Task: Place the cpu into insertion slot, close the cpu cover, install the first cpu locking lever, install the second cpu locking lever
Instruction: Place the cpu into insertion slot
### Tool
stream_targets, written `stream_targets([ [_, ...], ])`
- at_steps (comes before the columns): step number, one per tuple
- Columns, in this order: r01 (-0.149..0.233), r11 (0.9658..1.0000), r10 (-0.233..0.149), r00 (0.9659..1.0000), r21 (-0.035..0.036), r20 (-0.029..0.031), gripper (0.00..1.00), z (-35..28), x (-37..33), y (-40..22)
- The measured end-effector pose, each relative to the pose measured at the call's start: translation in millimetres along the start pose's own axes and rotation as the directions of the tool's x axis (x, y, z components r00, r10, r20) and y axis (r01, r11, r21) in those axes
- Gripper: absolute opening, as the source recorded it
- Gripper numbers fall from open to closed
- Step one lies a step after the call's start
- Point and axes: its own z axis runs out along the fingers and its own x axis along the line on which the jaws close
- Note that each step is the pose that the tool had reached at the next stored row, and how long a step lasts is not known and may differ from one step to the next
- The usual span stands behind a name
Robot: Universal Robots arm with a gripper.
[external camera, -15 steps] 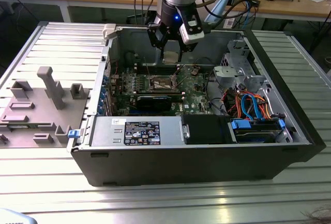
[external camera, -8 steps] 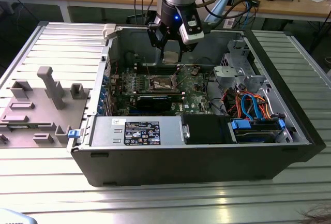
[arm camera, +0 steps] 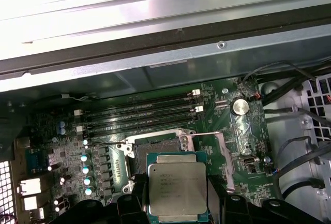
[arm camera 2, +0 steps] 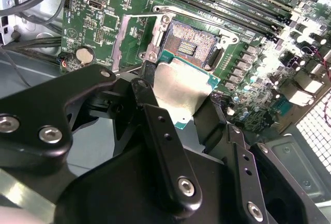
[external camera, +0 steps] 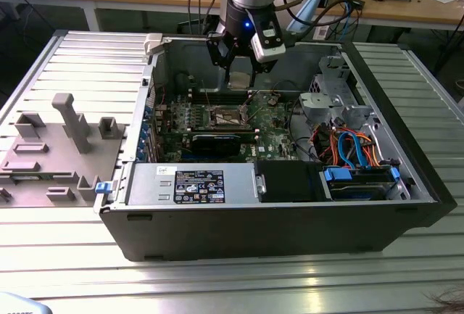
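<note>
Currently, I read the gripper (arm camera: 178, 200) as closed to chip width, with its fingers (arm camera: 218, 203) pressed against opposite edges of the cpu (arm camera: 177, 180). The cpu hangs above the green motherboard (arm camera: 243, 131), unseated, and partly overlaps the insertion slot (arm camera: 155, 144) in the first wrist view. In the exterior view, the arm reaches down into the open computer case (external camera: 290, 227).

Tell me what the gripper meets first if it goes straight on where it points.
Probably the insertion slot, open below it; the cpu held in the gripper would touch there before the fingers. Depth is unclear.
</note>
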Motion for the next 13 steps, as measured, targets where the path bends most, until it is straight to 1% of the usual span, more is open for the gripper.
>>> stream_targets([
  [13, -0.014, 0.9999, 0.014, 0.9999, -0.0003, 0.0011, 0.55, 0.1, 0.0, 0.0],
])
